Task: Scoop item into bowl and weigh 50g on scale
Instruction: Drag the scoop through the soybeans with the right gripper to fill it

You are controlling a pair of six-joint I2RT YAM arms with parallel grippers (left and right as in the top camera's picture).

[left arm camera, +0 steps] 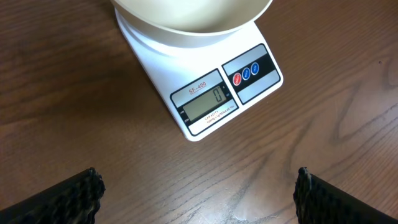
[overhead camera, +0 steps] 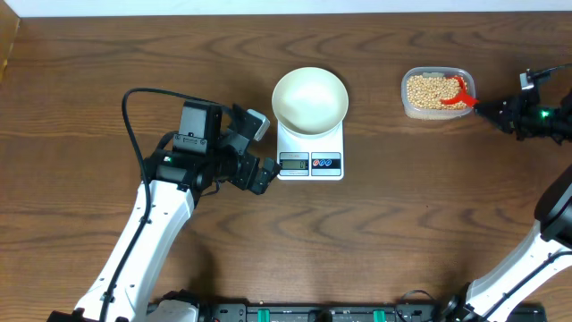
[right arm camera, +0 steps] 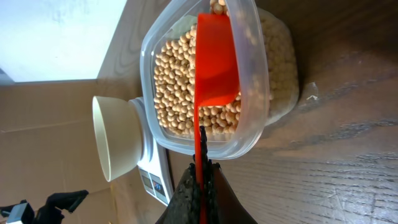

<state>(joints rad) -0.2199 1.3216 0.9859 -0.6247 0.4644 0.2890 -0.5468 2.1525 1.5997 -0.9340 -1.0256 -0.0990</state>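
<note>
The white bowl (overhead camera: 309, 100) sits empty on the white scale (overhead camera: 310, 159), whose display (left arm camera: 204, 102) reads zero. Pale tan beans (overhead camera: 431, 90) fill a clear plastic tub (overhead camera: 436, 107) at the back right. My right gripper (overhead camera: 487, 111) is shut on the handle of a red scoop (right arm camera: 216, 62), whose head rests over the beans (right arm camera: 175, 81) inside the tub (right arm camera: 249, 140). My left gripper (overhead camera: 261, 152) stands open just left of the scale, its fingertips (left arm camera: 84, 193) wide apart above bare wood, holding nothing.
The table's far edge runs along the top of the overhead view, close behind the tub. A black cable (overhead camera: 134, 125) loops over the left arm.
</note>
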